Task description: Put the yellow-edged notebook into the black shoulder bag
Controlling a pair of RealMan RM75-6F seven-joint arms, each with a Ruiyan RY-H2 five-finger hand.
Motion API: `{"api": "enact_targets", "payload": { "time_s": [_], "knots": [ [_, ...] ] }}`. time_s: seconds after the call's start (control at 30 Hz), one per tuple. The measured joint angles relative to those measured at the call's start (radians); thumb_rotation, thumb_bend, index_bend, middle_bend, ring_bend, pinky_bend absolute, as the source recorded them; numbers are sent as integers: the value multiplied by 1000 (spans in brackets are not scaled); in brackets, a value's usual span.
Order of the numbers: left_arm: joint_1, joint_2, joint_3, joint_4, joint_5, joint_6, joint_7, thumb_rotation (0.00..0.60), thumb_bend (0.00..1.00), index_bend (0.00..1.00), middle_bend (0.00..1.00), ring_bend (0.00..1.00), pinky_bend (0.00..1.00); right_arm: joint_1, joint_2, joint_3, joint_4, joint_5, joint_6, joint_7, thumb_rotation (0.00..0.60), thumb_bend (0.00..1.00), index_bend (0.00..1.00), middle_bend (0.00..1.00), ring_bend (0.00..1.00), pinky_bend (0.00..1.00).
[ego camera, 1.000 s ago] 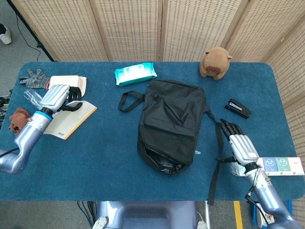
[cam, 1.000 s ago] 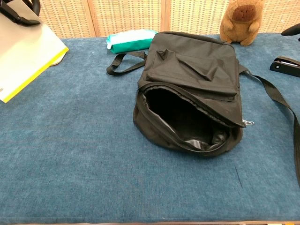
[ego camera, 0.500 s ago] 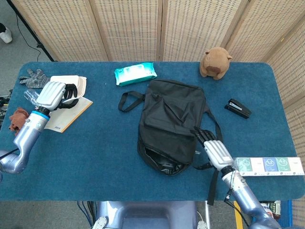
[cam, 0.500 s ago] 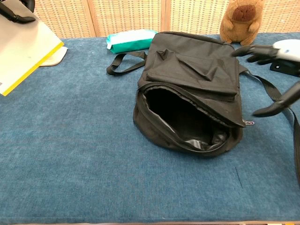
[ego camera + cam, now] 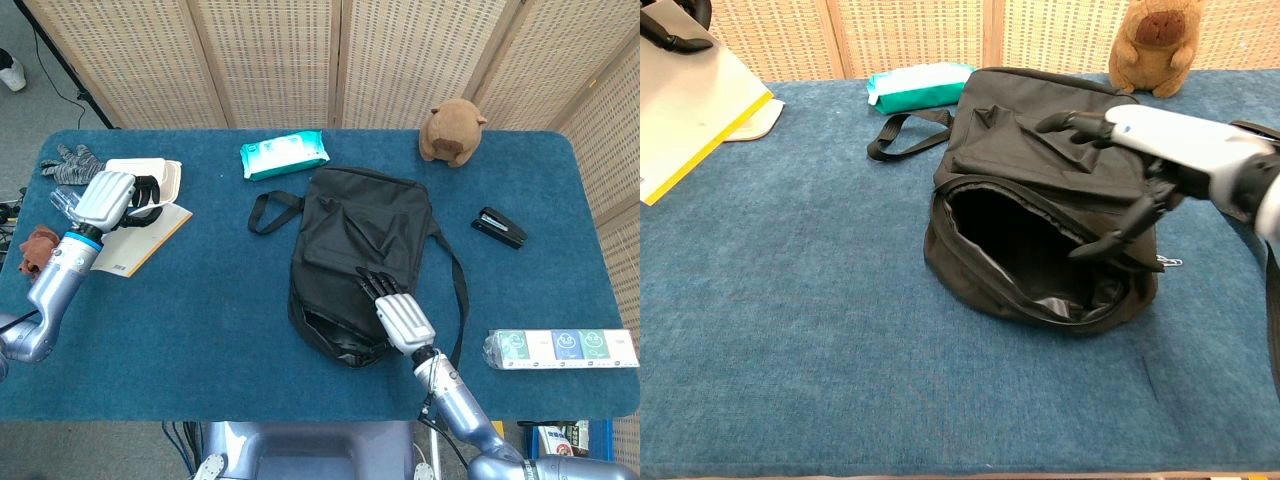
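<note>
The yellow-edged notebook [image 5: 140, 238] [image 5: 688, 110] is at the table's left, tilted, with my left hand [image 5: 112, 197] gripping its far end. Only dark fingertips [image 5: 670, 32] of that hand show in the chest view. The black shoulder bag [image 5: 360, 260] [image 5: 1040, 160] lies in the middle of the table, its mouth [image 5: 1025, 255] gaping toward me. My right hand [image 5: 395, 310] [image 5: 1150, 170] hovers over the bag's near right part, fingers spread and holding nothing.
A white box [image 5: 145, 175] and grey gloves [image 5: 70, 162] lie behind the notebook. A teal wipes pack [image 5: 284, 153], a brown plush toy [image 5: 452, 131], a black stapler [image 5: 499, 227] and a long packet [image 5: 560, 348] are around the bag. The bag's strap [image 5: 455, 300] trails right.
My right hand has swept left from the table's right side to above the bag's opening. The left hand has drawn the notebook slightly back and left, then held still.
</note>
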Motion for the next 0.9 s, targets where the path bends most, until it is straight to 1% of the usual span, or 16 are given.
{"api": "enact_targets", "payload": {
  "time_s": [0.1, 0.13, 0.2, 0.23, 0.27, 0.3, 0.33, 0.37, 0.43, 0.47, 0.53, 0.57, 0.63, 0.7, 0.8, 0.9],
  "knots": [
    [1, 0, 5, 0, 6, 20, -10, 600, 626, 871, 775, 659, 824, 23, -56, 14, 61, 25, -4, -3, 600, 0, 0, 7, 0, 12],
    [1, 0, 7, -2, 9, 28, -13, 600, 626, 871, 775, 659, 824, 30, -73, 19, 82, 32, -5, -3, 600, 0, 12, 27, 5, 45],
    [2, 1, 11, -6, 15, 39, -17, 600, 625, 871, 775, 659, 825, 44, -107, 28, 127, 43, -3, -3, 600, 0, 65, 98, 54, 147],
    [4, 3, 14, -8, 18, 46, -19, 600, 625, 871, 775, 659, 824, 49, -119, 32, 144, 45, 1, -4, 600, 0, 116, 154, 106, 223],
    [5, 5, 15, -10, 21, 52, -20, 600, 625, 871, 775, 659, 825, 54, -133, 35, 162, 45, 9, -6, 600, 19, 171, 213, 166, 300],
    [5, 6, 17, -11, 23, 57, -22, 600, 625, 871, 775, 659, 825, 56, -140, 37, 173, 45, 16, -7, 600, 55, 209, 251, 209, 352],
    [7, 8, 18, -13, 26, 65, -24, 600, 625, 871, 775, 659, 825, 58, -145, 38, 182, 43, 23, -8, 600, 154, 268, 311, 278, 430],
    [8, 9, 19, -15, 29, 71, -26, 600, 625, 871, 775, 659, 825, 58, -150, 38, 191, 40, 33, -9, 600, 244, 308, 350, 326, 478],
    [10, 12, 22, -18, 38, 90, -29, 600, 624, 871, 775, 658, 825, 57, -154, 39, 198, 35, 47, -9, 600, 528, 406, 449, 450, 586],
    [11, 13, 24, -19, 43, 100, -30, 600, 622, 871, 775, 658, 825, 55, -154, 38, 198, 32, 55, -7, 600, 633, 438, 486, 491, 619],
    [14, 14, 29, -21, 60, 131, -32, 600, 616, 871, 775, 658, 825, 51, -147, 38, 194, 29, 61, -4, 600, 747, 481, 531, 539, 651],
    [16, 13, 32, -21, 69, 147, -33, 600, 613, 871, 775, 658, 825, 49, -141, 38, 189, 27, 63, -1, 600, 783, 505, 553, 560, 658],
    [19, 11, 39, -19, 94, 190, -35, 600, 606, 871, 775, 657, 825, 46, -128, 38, 179, 26, 65, 4, 600, 822, 538, 579, 585, 661],
    [22, 7, 47, -15, 121, 235, -37, 600, 593, 871, 775, 657, 825, 45, -111, 42, 168, 22, 66, 13, 600, 840, 552, 590, 597, 661],
    [24, -8, 60, -6, 181, 334, -33, 600, 568, 871, 775, 657, 824, 53, -71, 59, 153, 21, 54, 17, 600, 840, 557, 594, 600, 661],
    [23, -34, 74, 10, 257, 459, -24, 600, 546, 871, 775, 657, 825, 70, -25, 81, 136, 44, 18, 12, 600, 840, 561, 598, 604, 661]
  ]
}}
